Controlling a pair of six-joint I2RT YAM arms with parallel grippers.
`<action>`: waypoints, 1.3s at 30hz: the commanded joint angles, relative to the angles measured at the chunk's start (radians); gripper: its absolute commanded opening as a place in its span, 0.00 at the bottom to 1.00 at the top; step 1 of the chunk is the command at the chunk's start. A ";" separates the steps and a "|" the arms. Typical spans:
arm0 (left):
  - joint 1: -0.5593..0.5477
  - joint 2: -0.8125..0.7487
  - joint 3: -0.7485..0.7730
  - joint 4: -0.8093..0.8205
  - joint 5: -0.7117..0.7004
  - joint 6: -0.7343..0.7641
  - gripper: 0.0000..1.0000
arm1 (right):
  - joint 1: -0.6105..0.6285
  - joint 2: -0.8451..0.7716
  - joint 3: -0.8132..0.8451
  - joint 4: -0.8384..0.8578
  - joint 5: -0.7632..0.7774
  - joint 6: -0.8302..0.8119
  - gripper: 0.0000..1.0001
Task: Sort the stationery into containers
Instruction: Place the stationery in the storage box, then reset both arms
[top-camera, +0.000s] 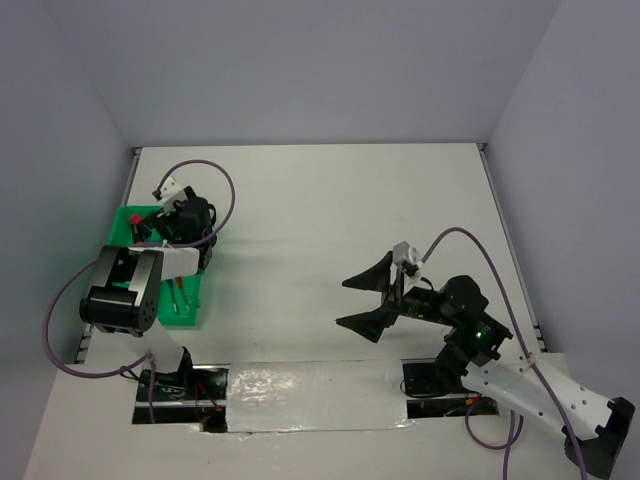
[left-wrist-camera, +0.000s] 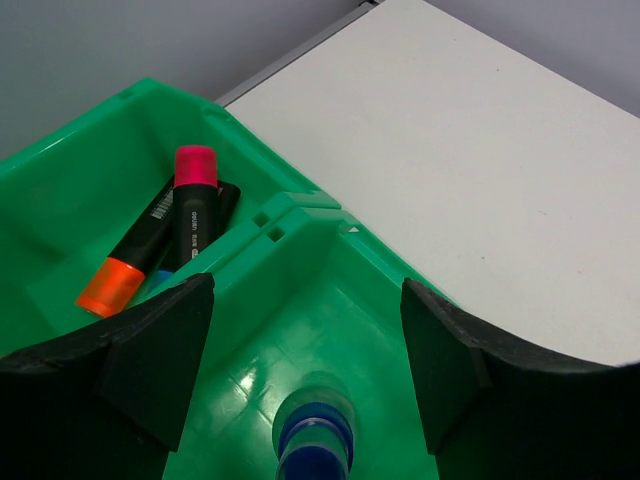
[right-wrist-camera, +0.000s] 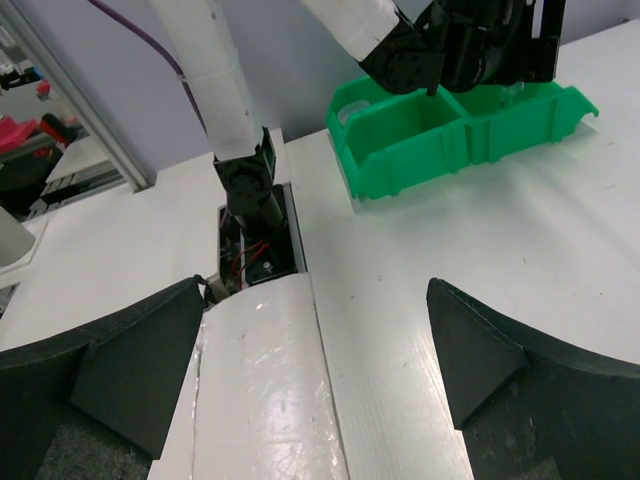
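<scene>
The green tray (top-camera: 190, 302) stands at the table's left edge, and my left gripper (top-camera: 185, 228) hangs over its far part. In the left wrist view this gripper (left-wrist-camera: 305, 350) is open above one compartment of the tray (left-wrist-camera: 300, 215). A clear, blue-capped tube stands on that compartment's floor between the fingers, touching neither. Across the divider, a pink-black highlighter (left-wrist-camera: 195, 205) and an orange-black highlighter (left-wrist-camera: 125, 270) lie side by side. My right gripper (top-camera: 365, 300) is open and empty over bare table at the right. From it the tray (right-wrist-camera: 420, 140) shows far off.
A thin red pen (top-camera: 177, 294) lies in the tray's near compartment. A glossy white strip (top-camera: 310, 395) runs between the two arm bases at the near edge. Grey walls close the table on the left, back and right. The left arm's base (right-wrist-camera: 250, 190) stands beside the strip.
</scene>
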 joint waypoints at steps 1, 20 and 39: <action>-0.002 -0.031 -0.001 0.053 -0.019 -0.015 0.88 | -0.001 0.033 -0.011 0.045 -0.012 -0.006 1.00; -0.111 -0.338 0.623 -1.076 0.059 -0.242 0.99 | -0.003 0.091 0.227 -0.275 0.538 -0.038 1.00; -0.116 -1.091 0.599 -1.629 0.432 -0.001 0.99 | 0.000 -0.039 0.805 -1.013 1.213 -0.100 1.00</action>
